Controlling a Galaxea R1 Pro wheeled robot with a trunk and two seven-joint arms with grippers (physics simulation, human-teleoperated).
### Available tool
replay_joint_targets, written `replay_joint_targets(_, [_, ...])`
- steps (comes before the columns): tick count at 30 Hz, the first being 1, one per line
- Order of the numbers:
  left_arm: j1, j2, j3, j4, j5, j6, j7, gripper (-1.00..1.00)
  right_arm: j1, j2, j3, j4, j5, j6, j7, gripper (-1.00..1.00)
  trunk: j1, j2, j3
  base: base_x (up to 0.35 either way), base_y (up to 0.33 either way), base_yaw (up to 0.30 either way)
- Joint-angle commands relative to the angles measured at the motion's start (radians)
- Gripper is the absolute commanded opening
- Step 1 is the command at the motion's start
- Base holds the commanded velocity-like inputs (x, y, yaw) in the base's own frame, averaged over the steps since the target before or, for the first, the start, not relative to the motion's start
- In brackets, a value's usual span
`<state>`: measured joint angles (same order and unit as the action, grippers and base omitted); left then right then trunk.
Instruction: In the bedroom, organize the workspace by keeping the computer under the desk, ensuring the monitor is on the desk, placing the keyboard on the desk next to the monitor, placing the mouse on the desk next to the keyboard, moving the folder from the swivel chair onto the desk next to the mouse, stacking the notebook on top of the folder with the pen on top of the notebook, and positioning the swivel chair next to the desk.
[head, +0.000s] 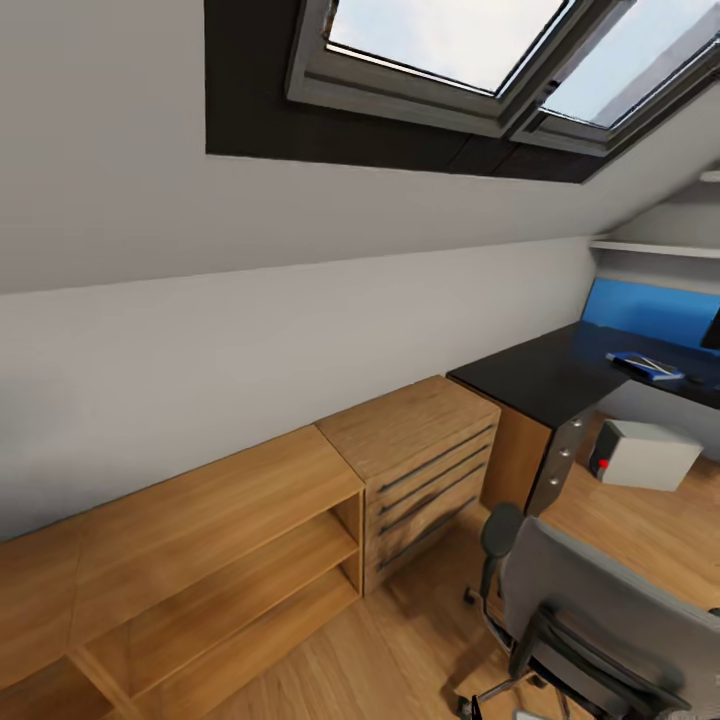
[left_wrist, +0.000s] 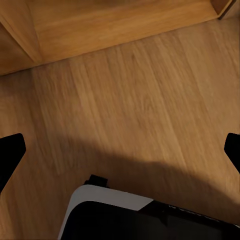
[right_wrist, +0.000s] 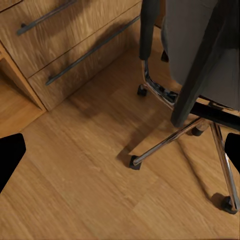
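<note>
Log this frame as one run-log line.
phase: in transit | swivel chair: on floor, short of desk | computer: under desk | grippers: open, empty

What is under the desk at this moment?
Under the desk the light grey computer with its red light sits on the wooden floor. The space further right runs past the edge of the head view.

Desk (head: 545, 378) bearing, seemingly, folder (head: 643, 366)

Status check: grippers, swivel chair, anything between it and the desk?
Left gripper and right gripper open, empty, over wood floor. Swivel chair short of the desk, near the wooden drawer cabinet. Computer on floor beyond; path looks open.
</note>
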<state>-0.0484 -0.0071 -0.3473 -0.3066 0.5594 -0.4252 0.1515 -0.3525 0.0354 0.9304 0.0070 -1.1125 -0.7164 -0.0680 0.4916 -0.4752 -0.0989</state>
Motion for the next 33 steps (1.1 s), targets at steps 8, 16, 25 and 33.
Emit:
replay_joint_targets(8, [-0.001, 0.001, -0.009, 0.000, 0.005, -0.003, 0.008, 1.00, -0.002, 0.000, 0.008, 0.001, -0.001, -0.002, -0.007, 1.00, 0.001, -0.002, 0.001, 0.013, 0.025, -0.251])
replay_joint_targets(16, [-0.001, 0.000, -0.009, 0.000, 0.005, -0.003, 0.008, 1.00, -0.002, -0.002, 0.008, 0.001, -0.001, -0.002, -0.007, 1.00, 0.001, -0.002, 0.004, -0.026, 0.001, -0.270])
replay_joint_targets(25, [-0.001, 0.001, -0.009, 0.000, 0.004, -0.004, 0.008, 1.00, -0.002, 0.001, 0.008, 0.001, -0.001, 0.004, -0.007, 1.00, 0.001, -0.002, 0.006, -0.121, 0.018, -0.174])
replay_joint_targets(33, [-0.001, 0.001, -0.009, 0.000, 0.004, -0.004, 0.008, 1.00, -0.001, 0.001, 0.008, 0.001, -0.001, 0.015, -0.008, 1.00, 0.001, -0.002, 0.007, -0.003, 0.001, -0.018])
